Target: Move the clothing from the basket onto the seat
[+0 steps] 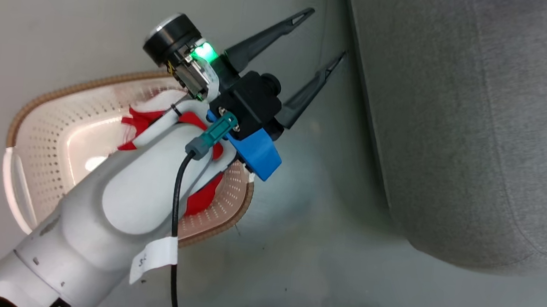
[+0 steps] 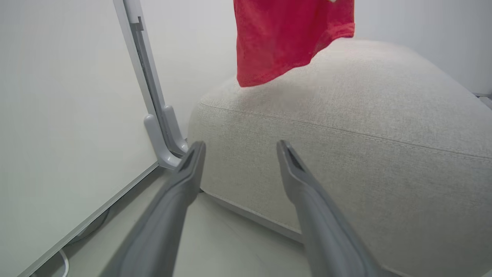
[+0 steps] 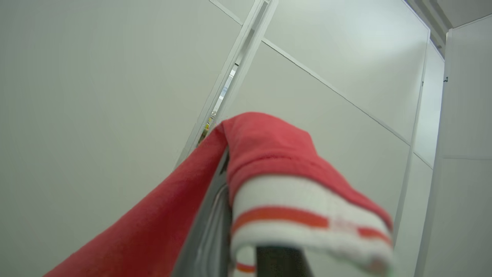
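Red garment (image 2: 284, 38), cream basket (image 1: 54, 137), grey seat (image 1: 482, 118).
I see the garment's cuff (image 3: 307, 215) white with red stripes; the basket is dotted with holes, its rim (image 1: 247, 198) brown.

On the floor (image 1: 293, 256): basket (image 1: 48, 152) at left, seat (image 1: 480, 143) at right, set apart. In the basket: first garment (image 1: 142, 122), partly beneath the left forearm. Over the floor between basket and seat: left hand (image 1: 326, 32), fingers spread, tips toward the seat's side. Above the seat's top: second garment (image 2: 284, 38), hanging, pinched in the closed right hand (image 3: 246, 238); contact with the seat cannot be told. Behind the seat's corner: wall post (image 2: 153, 96), standing on the floor.
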Tool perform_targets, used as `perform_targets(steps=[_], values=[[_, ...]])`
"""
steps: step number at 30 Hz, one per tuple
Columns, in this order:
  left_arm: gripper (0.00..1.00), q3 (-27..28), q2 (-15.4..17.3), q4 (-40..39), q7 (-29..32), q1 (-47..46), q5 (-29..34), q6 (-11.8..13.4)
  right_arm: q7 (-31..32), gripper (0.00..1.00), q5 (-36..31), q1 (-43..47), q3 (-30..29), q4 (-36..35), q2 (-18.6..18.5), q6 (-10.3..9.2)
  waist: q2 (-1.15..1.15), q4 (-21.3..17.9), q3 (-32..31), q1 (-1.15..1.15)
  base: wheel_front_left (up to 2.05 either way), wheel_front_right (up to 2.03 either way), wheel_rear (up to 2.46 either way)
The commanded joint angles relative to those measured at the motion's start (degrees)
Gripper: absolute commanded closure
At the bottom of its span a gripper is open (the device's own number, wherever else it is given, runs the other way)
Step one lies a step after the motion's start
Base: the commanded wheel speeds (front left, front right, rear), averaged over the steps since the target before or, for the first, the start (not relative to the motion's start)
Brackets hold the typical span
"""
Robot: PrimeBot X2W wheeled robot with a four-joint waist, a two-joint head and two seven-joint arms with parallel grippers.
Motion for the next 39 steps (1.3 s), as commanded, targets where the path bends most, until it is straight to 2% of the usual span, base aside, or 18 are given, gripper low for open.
perform_targets(steps=[1, 4, 8, 14, 20, 28, 29, 30, 33, 39], values=[[0.0, -0.09, 0.53, -0.5, 0.09, -1.38, 0.43, -0.06, -0.19, 1.0, 0.32, -2.27, -1.53, 1.45, -2.45, -0.01, 0.0, -0.12, 3.87, -0.01, 0.0, 0.0, 0.0], [0.0, -0.34, 1.31, -1.14, 0.53, -2.43, 0.81, -0.06, -0.18, 1.0, 0.79, -5.34, -4.75, 4.85, -6.44, -0.01, 0.0, -0.18, 5.84, -0.01, 0.0, 0.0, 0.0], [0.0, -0.64, 1.75, -2.08, 0.97, -3.35, 0.95, -0.06, -0.15, 1.0, -0.08, -4.07, -6.18, 10.49, -8.31, -0.01, 0.0, -0.24, 7.58, -0.01, 0.0, 0.0, 0.0], [0.0, -1.06, 2.41, -3.45, 1.66, -4.11, 1.2, 0.07, -0.14, 1.0, -1.33, 0.44, -5.43, 17.69, -4.64, -0.01, 0.0, -0.27, 9.43, -0.01, 0.0, 0.0, 0.0], [0.0, -1.43, 2.85, -4.14, 2.2, -4.72, 1.01, 0.13, -0.14, 1.0, -2.7, 5.91, -4.02, 22.48, 0.24, -0.01, 0.0, -0.21, 10.34, -0.01, 0.0, 0.0, 0.0], [0.0, -1.5, 3.5, -4.56, 2.24, -4.85, 0.51, 0.5, -0.15, 1.0, -2.4, 10.34, -2.93, 27.94, 4.27, -0.01, 0.0, -0.13, 10.44, -0.01, 0.0, 0.0, 0.0], [0.0, -1.56, 3.65, -4.59, 2.12, -4.53, 0.47, 0.72, -0.14, 0.55, -1.37, 10.88, -2.43, 29.19, 5.04, -0.01, 0.0, -0.32, 10.19, -0.01, 0.0, 0.0, 0.0], [0.0, -1.56, 3.75, -4.51, 2.04, -4.27, 0.35, 0.88, -0.15, 0.0, -1.49, 11.14, -2.36, 29.39, 4.92, -0.01, 0.0, -0.43, 9.98, -0.01, 0.0, 0.0, 0.0], [0.0, -1.68, 3.66, -4.16, 1.58, -3.44, 0.03, 1.25, -0.15, 0.0, -1.31, 12.53, -2.83, 28.46, 5.8, -0.01, 0.0, -0.65, 8.51, -0.01, 0.0, 0.0, 0.0], [0.0, -1.1, 2.0, -2.84, 0.13, -0.05, -1.69, 2.23, -0.15, 0.0, -3.3, 22.72, -5.82, 22.74, 8.01, -0.01, 0.0, -0.84, 0.8, -0.01, 0.0, 0.0, 0.0]])
